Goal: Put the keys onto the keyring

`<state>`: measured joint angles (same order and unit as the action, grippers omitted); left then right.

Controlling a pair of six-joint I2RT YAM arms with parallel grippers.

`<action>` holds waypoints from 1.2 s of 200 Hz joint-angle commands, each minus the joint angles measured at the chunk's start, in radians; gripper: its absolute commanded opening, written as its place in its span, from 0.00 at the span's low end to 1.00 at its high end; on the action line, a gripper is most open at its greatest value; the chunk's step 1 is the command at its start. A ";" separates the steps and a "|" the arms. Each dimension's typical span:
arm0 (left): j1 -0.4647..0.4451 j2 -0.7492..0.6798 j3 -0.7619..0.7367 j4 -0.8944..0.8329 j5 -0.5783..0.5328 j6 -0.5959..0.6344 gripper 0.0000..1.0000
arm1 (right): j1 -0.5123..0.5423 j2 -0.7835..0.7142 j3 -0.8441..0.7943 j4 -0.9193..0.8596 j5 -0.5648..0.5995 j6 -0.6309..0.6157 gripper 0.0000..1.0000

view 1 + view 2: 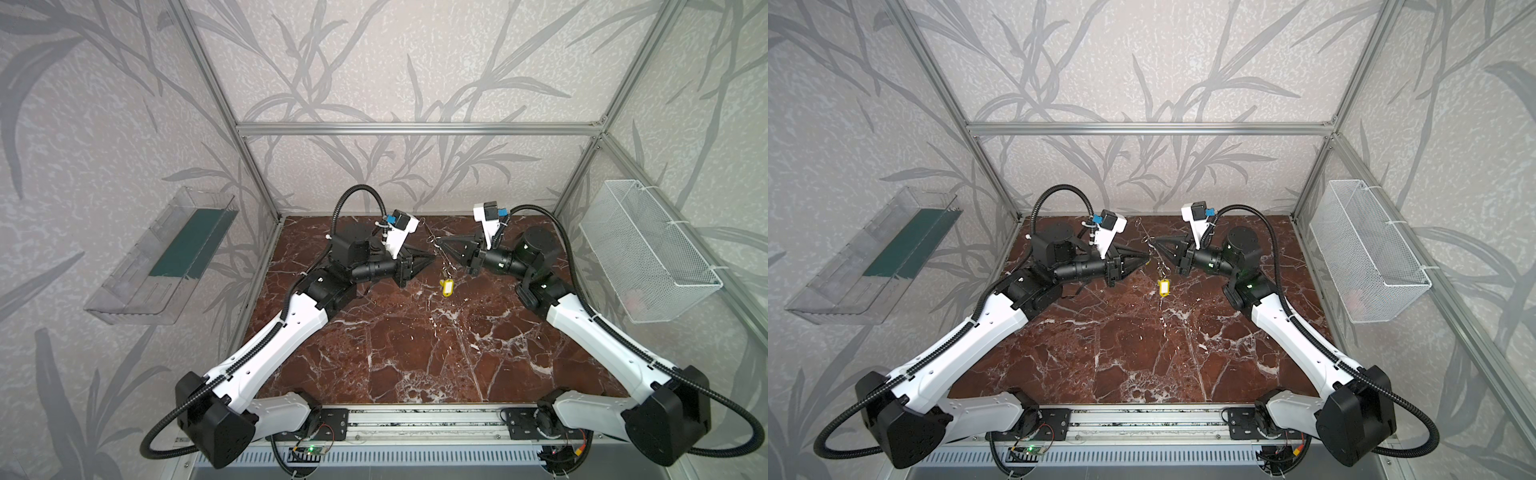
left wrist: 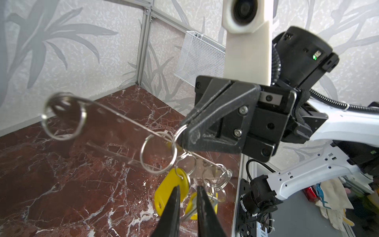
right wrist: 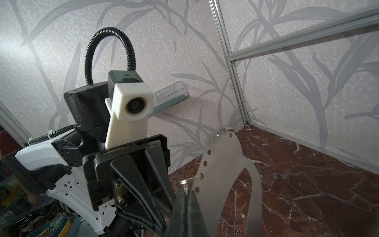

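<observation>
two pincers face each other over the far-middle bench [image 1: 415, 353]. right pincer [image 2: 181, 134] clamped on keyring [image 3: 225, 156], plate held aloft. left pincer [image 2: 187, 187] narrowly parted, gripping nothing, just beside yellow key [image 2: 170, 184] hanging off the keyring's near end. second yellow key [image 2: 191, 202] behind, blurred.

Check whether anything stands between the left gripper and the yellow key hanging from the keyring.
Nothing visible does. In the left wrist view the left gripper, slightly open, sits right at the yellow key hanging from the keyring in the right gripper.
</observation>
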<state>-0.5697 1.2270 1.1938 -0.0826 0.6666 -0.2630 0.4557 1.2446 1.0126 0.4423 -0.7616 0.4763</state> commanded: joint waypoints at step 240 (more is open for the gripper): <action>0.007 0.101 -0.008 0.356 0.154 -0.328 0.17 | -0.003 -0.061 -0.023 0.069 0.013 -0.004 0.00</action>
<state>-0.5552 1.3277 1.1736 0.2565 0.7868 -0.5877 0.4488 1.2182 0.9951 0.4683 -0.7422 0.4747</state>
